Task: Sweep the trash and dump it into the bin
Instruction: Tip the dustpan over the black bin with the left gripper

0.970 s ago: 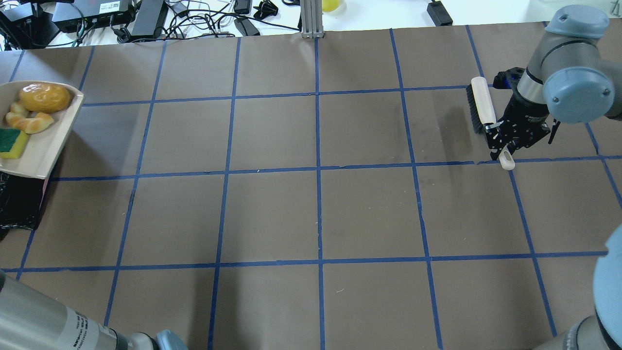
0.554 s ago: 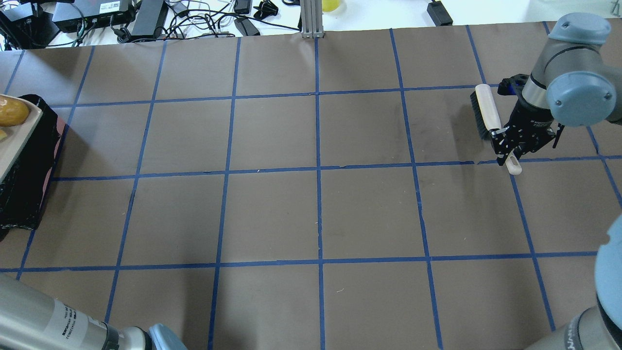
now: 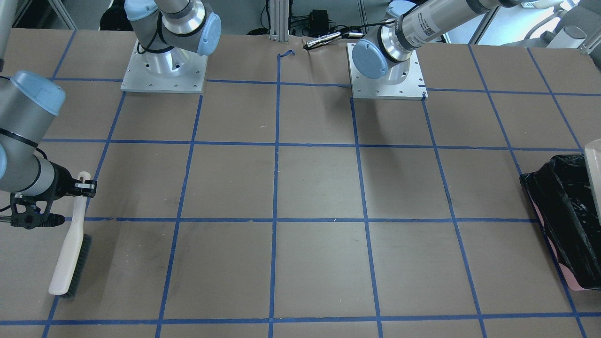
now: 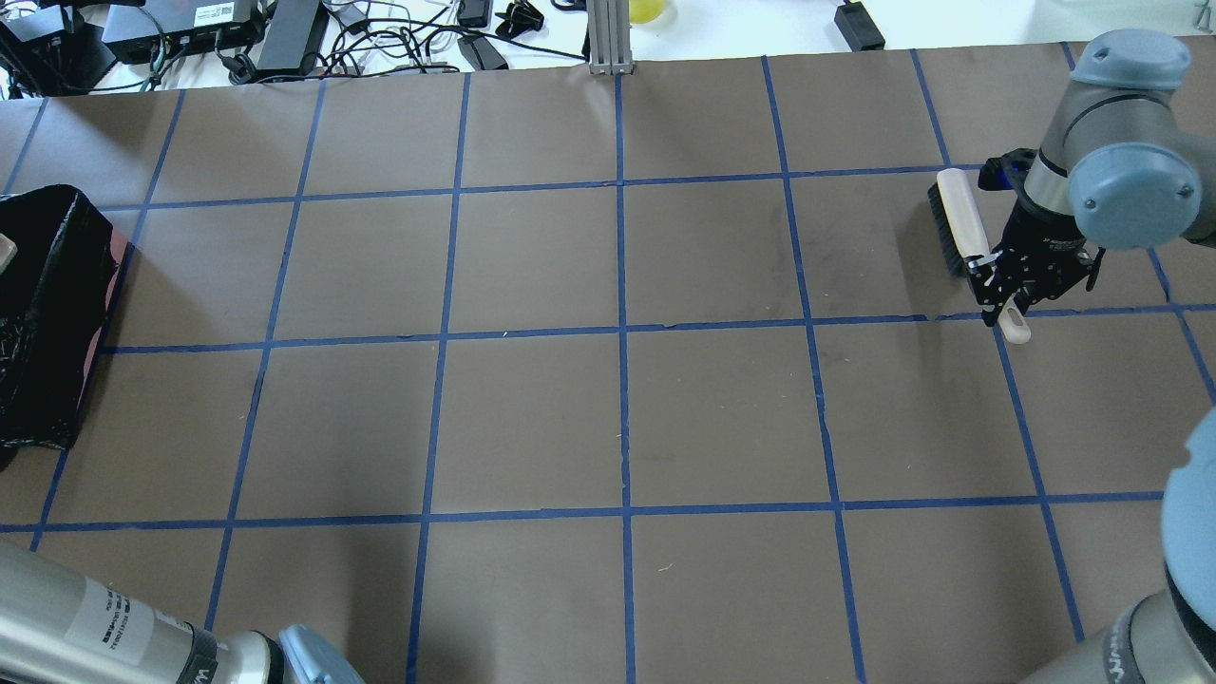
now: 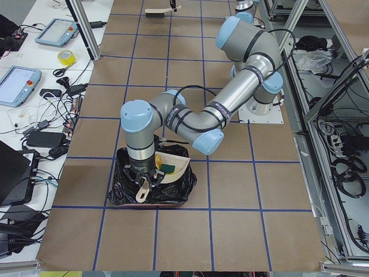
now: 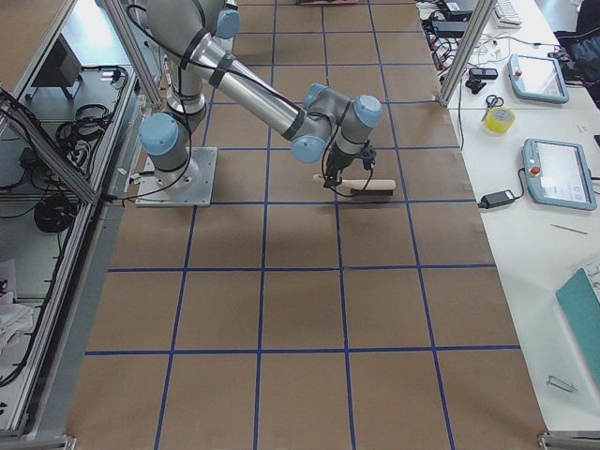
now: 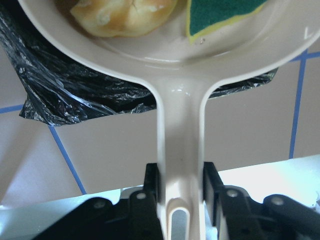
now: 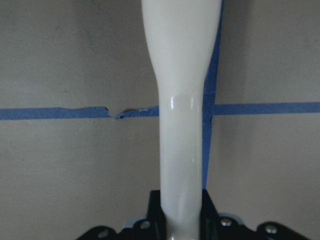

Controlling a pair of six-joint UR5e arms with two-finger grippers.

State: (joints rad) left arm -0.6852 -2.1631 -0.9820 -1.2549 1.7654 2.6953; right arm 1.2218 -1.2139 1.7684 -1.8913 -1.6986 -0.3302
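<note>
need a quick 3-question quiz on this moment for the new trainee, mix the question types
1. True or false: the left end effector holds the dustpan by its handle above the bin.
2. What is the right end effector shut on? A) the handle of the brush; B) a roll of tape; C) nothing.
3. Fill in: the green-and-yellow sponge lies in the ____.
Key: 1 true; 2 A; 3 dustpan.
</note>
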